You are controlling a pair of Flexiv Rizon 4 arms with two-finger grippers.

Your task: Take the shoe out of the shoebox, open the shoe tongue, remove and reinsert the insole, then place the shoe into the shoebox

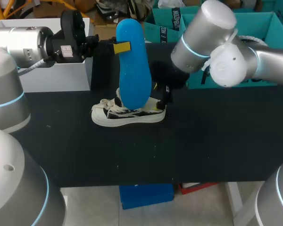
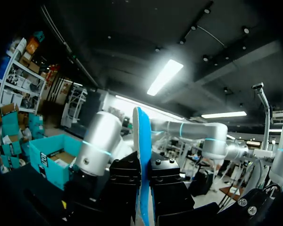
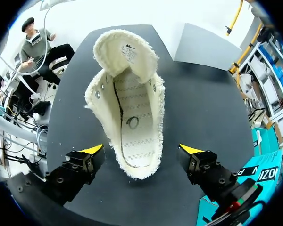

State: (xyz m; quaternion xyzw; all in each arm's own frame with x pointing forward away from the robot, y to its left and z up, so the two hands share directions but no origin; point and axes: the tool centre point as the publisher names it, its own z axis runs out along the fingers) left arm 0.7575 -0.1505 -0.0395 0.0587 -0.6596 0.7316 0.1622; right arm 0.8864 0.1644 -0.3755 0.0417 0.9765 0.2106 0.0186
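The shoe (image 1: 127, 112) lies on its sole near the middle of the black counter (image 1: 217, 141), toe toward 9 o'clock and heel toward 3 o'clock in the head view. It is a cream canvas sneaker with dark markings and loosened laces.

The left arm comes in from 9 o'clock. Its tool (image 1: 122, 47) is clamped on the blue insole (image 1: 133, 61), which stands nearly upright above the shoe, at 12 o'clock from it. The insole's lower end overlaps the shoe's opening in the head view; whether it touches the shoe I cannot tell. In the left wrist view the insole (image 2: 140, 136) shows edge-on, pinched between the two dark fingers of that tool (image 2: 145, 183).

The right tool (image 1: 164, 94) sits at the shoe's heel, about 2 o'clock from the shoe's middle. In the right wrist view its tool (image 3: 141, 150) is spread wide, with the heel end of the shoe (image 3: 127, 103) between the yellow tips and apart from both. The tongue is pulled back and the bare inner sole shows.

A white box (image 1: 52, 75) stands on the counter at 10 o'clock from the shoe.
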